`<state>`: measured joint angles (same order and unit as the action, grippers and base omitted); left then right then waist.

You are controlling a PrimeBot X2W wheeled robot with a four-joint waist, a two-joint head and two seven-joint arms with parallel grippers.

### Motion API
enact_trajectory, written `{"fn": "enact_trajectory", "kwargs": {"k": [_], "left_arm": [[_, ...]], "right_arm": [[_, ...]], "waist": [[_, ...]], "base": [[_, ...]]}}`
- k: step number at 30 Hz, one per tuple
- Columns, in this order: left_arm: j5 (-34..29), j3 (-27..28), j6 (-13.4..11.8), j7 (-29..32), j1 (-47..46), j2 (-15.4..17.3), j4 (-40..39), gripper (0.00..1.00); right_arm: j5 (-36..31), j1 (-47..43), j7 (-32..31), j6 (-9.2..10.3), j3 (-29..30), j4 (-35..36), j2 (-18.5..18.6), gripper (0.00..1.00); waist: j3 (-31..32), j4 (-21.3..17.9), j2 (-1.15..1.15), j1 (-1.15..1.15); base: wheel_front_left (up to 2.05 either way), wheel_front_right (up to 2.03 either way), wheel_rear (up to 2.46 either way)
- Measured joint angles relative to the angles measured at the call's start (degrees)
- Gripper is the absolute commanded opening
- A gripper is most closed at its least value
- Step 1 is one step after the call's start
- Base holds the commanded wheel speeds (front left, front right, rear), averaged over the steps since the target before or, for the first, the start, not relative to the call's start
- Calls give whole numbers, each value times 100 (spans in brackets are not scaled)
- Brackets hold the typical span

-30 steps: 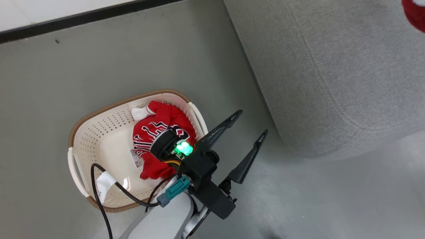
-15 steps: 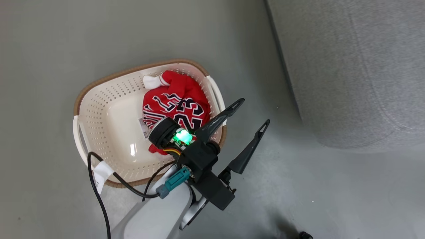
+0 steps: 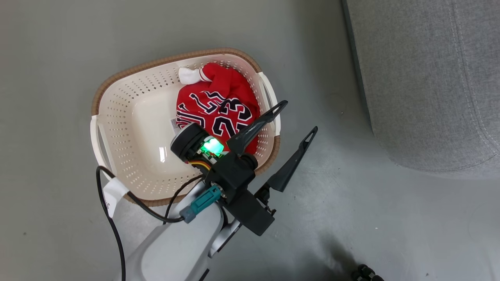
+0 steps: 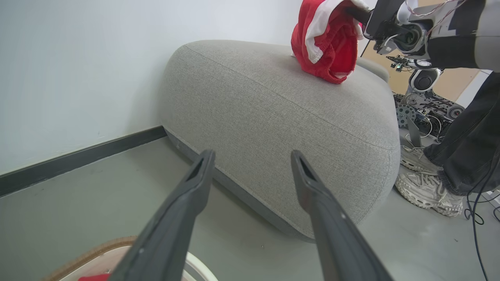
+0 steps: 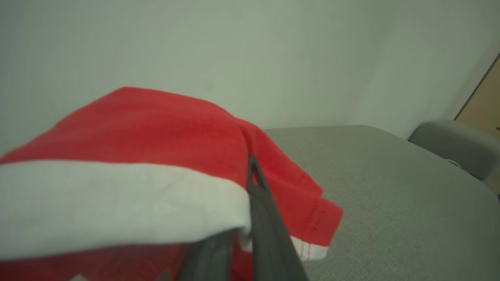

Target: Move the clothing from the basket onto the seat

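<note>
**Operator:** How far along was I?

**Describer:** About halfway, by my reading. Your right gripper [image 5: 250, 179] was clamped on the striped garment [image 4: 324, 43], red with a broad white band. It held the garment up over the far top of the seat [image 4: 281, 109], the big grey cushion. The cloth's lower edge sat at the cushion's surface or just above it (I couldn't tell whether it rested there). So I judged that piece carried across but not yet let go.

**Operator:** And the other one?

**Describer:** The jersey [image 3: 218, 109] lay bunched in the basket [image 3: 125, 117], against the wall nearest the seat. The basket stood on the floor, near the seat but apart from it. Your left gripper [image 3: 299, 116] hovered over that side of the rim. Its fingers were spread wide with nothing between them, pointing toward the seat. One release and one whole pick-and-carry were left, I'd say.

**Operator:** Was anything readable?

**Describer:** The number 23 on the jersey, black edged with white, read clearly. The lettering above it was folded over, and I couldn't make out a whole word. A small sticker [image 3: 174, 124] on the basket floor poked out beside the jersey, its print too small to read. A white tag [image 3: 114, 191] wrapped the cable [image 3: 105, 218] by your left arm, and I couldn't read the mark on it.
</note>
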<state>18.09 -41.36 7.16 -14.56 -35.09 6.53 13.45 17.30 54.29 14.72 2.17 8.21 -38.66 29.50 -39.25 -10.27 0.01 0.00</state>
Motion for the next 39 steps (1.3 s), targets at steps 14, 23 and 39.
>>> {"fn": "enact_trajectory", "kwargs": {"k": [14, 23, 39], "left_arm": [[108, -52, 0, 0, -3, 66, 116, 100], [264, -47, 0, 0, 2, 31, 278, 100], [563, 78, 0, 0, 234, -130, 520, 100]], "right_arm": [[214, -254, -1, 41, 259, -666, -248, 100], [22, -542, 0, -152, 36, -601, -350, 100], [-336, -1524, -1, -528, -409, -174, -806, 100]], "waist": [[91, 35, -1, 0], [389, 93, -1, 0], [1229, 278, -1, -1]], "base": [[0, 0, 0], [0, 0, 0], [0, 0, 0]]}}
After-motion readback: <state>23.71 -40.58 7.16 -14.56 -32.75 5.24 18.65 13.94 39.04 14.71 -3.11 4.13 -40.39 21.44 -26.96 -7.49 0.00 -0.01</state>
